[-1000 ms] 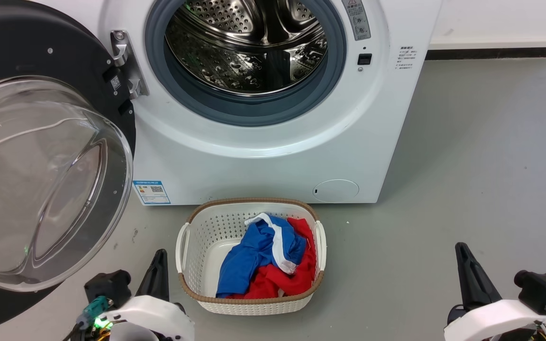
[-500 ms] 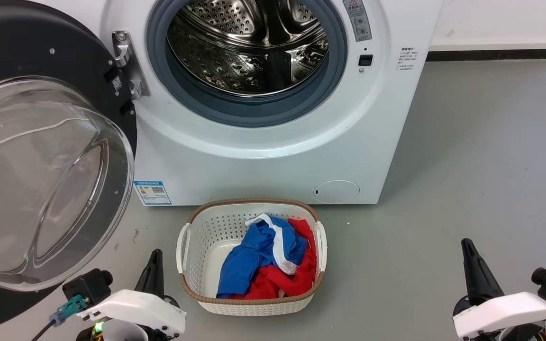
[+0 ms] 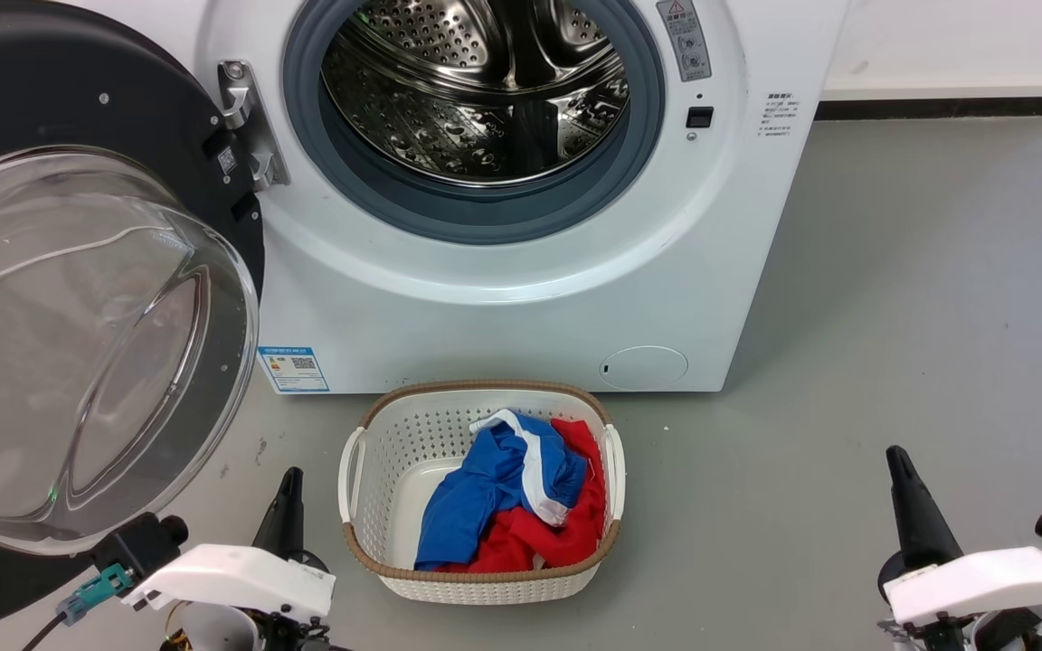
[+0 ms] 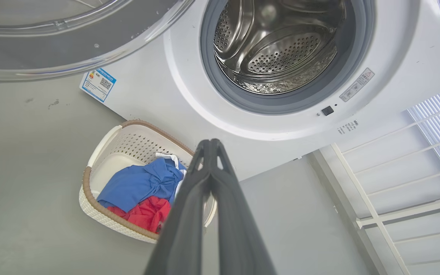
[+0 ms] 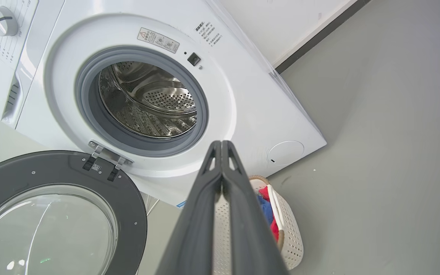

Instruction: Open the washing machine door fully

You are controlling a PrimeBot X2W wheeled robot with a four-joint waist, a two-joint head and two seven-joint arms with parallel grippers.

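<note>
Left hand (image 3: 289,484) farther left; Hisense washer (image 5: 250,114)

The left gripper (image 4: 209,143) and right gripper (image 5: 220,143) are each showing two long, matte dark grey fingers (image 4: 187,217) tapering to narrow tips. White moulded wrist covers (image 3: 232,579) are capping both arms beside black camera housings (image 3: 137,541). A teal connector (image 3: 91,589) is trailing a thin black cable (image 3: 43,629) on the left.

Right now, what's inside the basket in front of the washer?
The basket holds a blue garment with white trim lying over red fabric. Its left part shows bare white bottom. Anything beneath the clothes is covered.
</note>
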